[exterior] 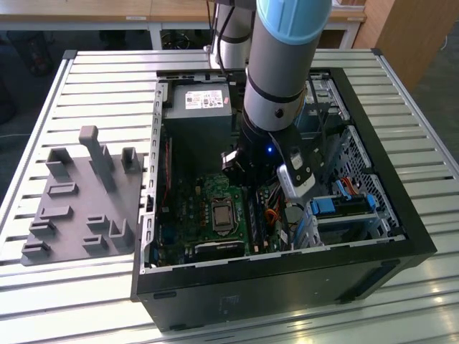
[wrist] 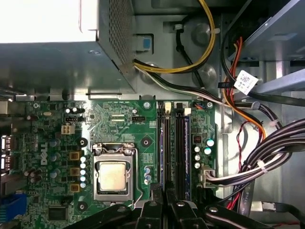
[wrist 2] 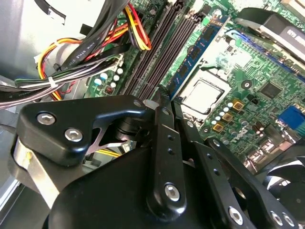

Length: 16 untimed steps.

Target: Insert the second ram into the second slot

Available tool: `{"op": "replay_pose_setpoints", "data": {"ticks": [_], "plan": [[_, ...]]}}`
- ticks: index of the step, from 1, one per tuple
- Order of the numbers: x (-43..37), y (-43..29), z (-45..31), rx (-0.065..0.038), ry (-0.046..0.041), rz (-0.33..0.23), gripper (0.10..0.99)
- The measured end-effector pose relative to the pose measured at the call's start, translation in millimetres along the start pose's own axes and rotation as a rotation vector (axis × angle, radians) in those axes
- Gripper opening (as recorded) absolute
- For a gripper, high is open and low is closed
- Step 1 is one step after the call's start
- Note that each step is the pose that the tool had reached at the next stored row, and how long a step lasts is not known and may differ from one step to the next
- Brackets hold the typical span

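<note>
On the green board [wrist: 119, 119], left to right: the processor [wrist: 113, 175], then the second ram [wrist: 161, 143] standing in the slot just beside it. My gripper [wrist: 165, 204] looks clenched on its end. I think I'm seating it; next needs a straight, even push.

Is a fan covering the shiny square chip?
No, the silver chip sits bare in its socket on the green board.

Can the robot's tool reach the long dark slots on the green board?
Probably yes: the tool hangs close above the dark slots, the case is open, and the cables lie to one side.
</note>
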<state>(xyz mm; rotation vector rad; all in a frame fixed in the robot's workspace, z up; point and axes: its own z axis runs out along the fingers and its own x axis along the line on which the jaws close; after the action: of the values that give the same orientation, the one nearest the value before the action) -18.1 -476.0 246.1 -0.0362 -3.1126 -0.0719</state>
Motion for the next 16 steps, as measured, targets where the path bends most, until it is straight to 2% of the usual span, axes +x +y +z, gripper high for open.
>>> {"op": "replay_pose_setpoints", "data": {"ticks": [4, 16], "plan": [[-0.9, -0.2, 4.1, 0.0, 0.005, 0.0, 0.137], [-5.4, -0.5, 14.8, -0.008, 0.0068, 0.0, 0.137]]}}
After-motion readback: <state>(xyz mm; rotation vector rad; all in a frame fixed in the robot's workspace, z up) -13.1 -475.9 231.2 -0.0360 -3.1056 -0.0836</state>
